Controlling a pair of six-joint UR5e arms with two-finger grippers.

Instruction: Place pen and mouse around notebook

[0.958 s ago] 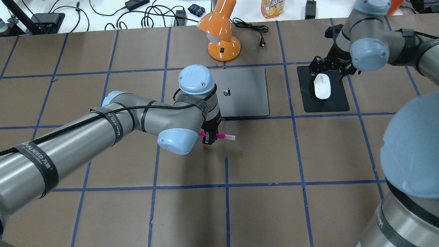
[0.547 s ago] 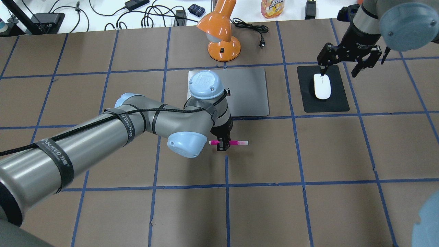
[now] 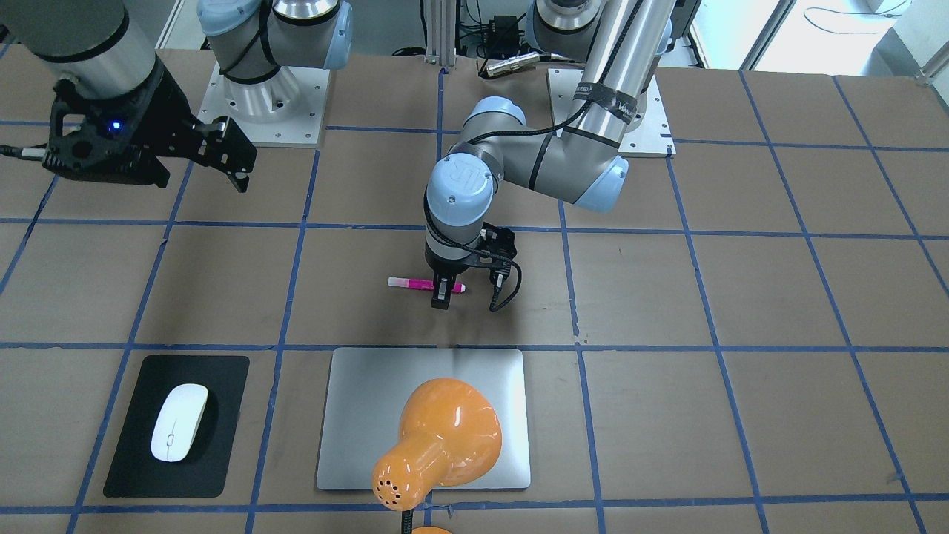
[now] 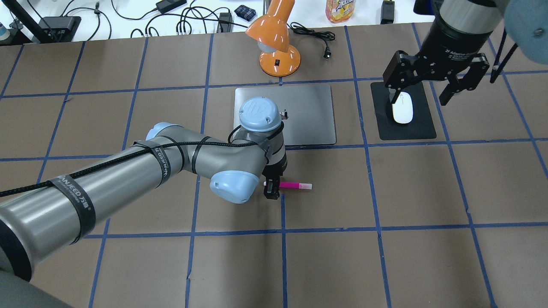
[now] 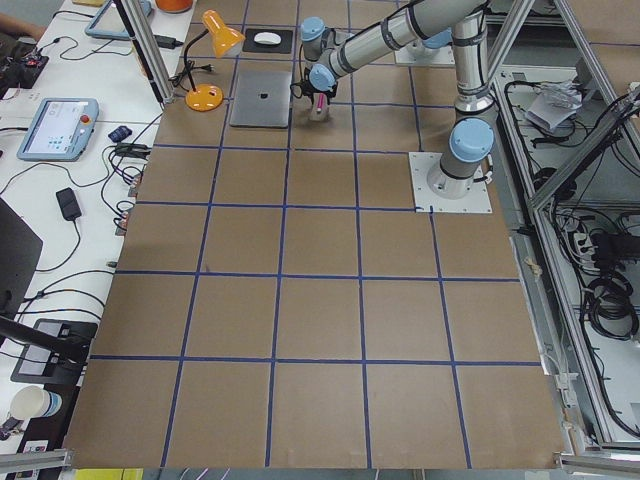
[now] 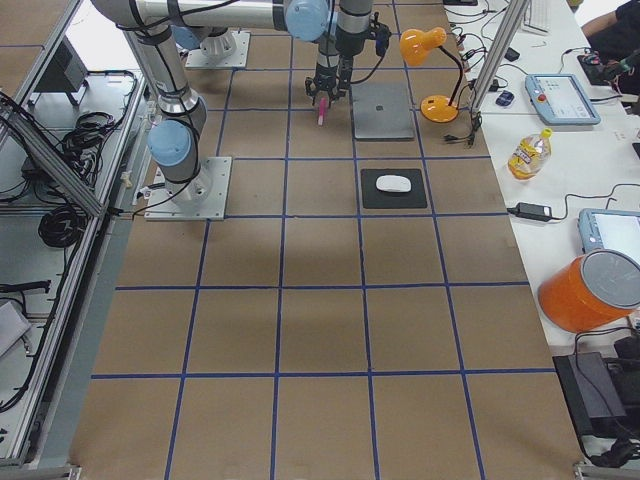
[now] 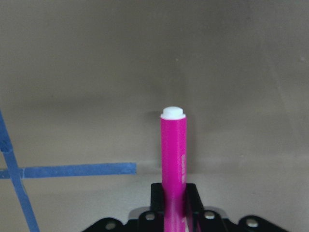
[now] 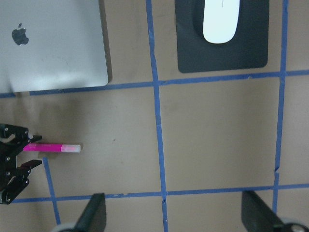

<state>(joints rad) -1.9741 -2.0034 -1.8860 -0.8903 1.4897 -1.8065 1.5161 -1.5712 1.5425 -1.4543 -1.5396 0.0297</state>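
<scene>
The magenta pen point(image 4: 293, 185) lies on the table, one tile in front of the silver notebook point(image 4: 308, 115). My left gripper point(image 4: 271, 193) is opening around the pen; the wrist view shows the pen point(image 7: 174, 150) running out from between the fingers. The white mouse point(image 4: 402, 108) rests on a black mat point(image 4: 421, 128) to the right of the notebook. My right gripper point(image 4: 424, 85) hangs open high above the mouse and holds nothing. In the front view the pen point(image 3: 415, 282) is behind the notebook point(image 3: 356, 415) and the mouse point(image 3: 179, 421) is at the lower left.
An orange desk lamp point(image 4: 278, 47) stands just beyond the notebook's far edge, its cord trailing right. Cables, a bottle and other gear lie on the white bench past the table's far edge. Blue tape lines divide the brown table top into squares.
My left gripper has carried the pen to the right and nearer the table's front. The right arm has lifted up and away from the mouse, which stays on the mat.
</scene>
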